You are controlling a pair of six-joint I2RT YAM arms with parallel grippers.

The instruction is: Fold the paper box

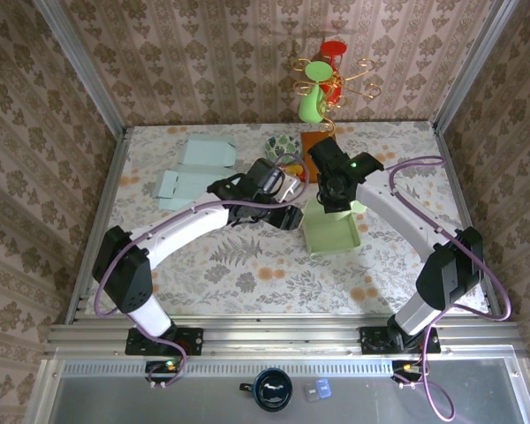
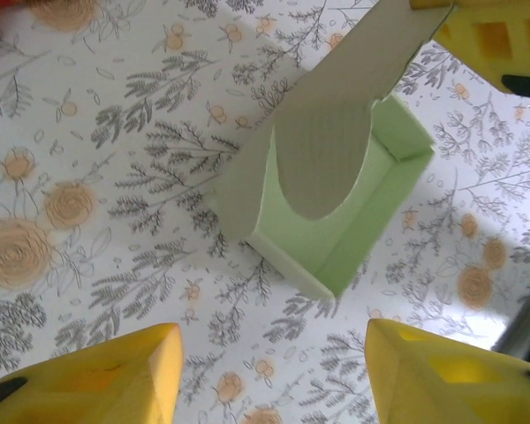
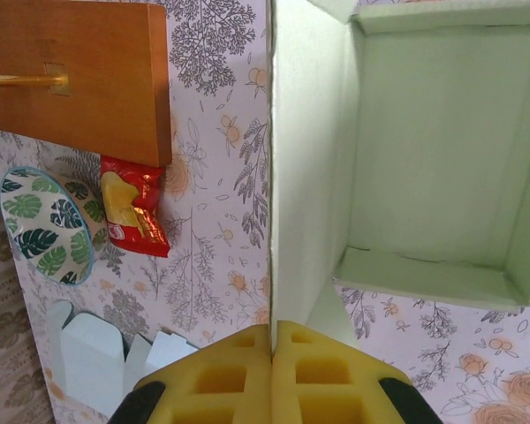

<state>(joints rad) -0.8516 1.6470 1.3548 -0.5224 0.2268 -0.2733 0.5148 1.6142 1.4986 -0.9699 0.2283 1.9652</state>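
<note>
Green paper box point(image 1: 331, 234) sat on the surface point(image 1: 247, 265), its upright flap point(image 3: 305, 159) pinched in the closed right end effector point(image 3: 271, 340) while the left end effector point(image 2: 269, 358) hovered partly open, empty; overpulling might crease the flap or drag the box.

This is a robot test cell dressed up to look like a home. The walls point(image 1: 203, 53) carry brown patterned wallpaper and meet bare metal posts point(image 1: 84, 66) at the far corners of the table point(image 1: 247, 278), which is spread with a flowered cover. Along its near edge runs a slotted metal rail point(image 1: 274, 336), and a left arm point(image 1: 181, 228) and a right arm point(image 1: 397, 208), both white, are bolted there, trailing purple cables point(image 1: 415, 162). Household props stand near the far edge: a mug stand point(image 1: 329, 79) hung with coloured cups, a leaf-patterned bowl point(image 1: 283, 144) and a red snack packet point(image 3: 131, 208).
</note>
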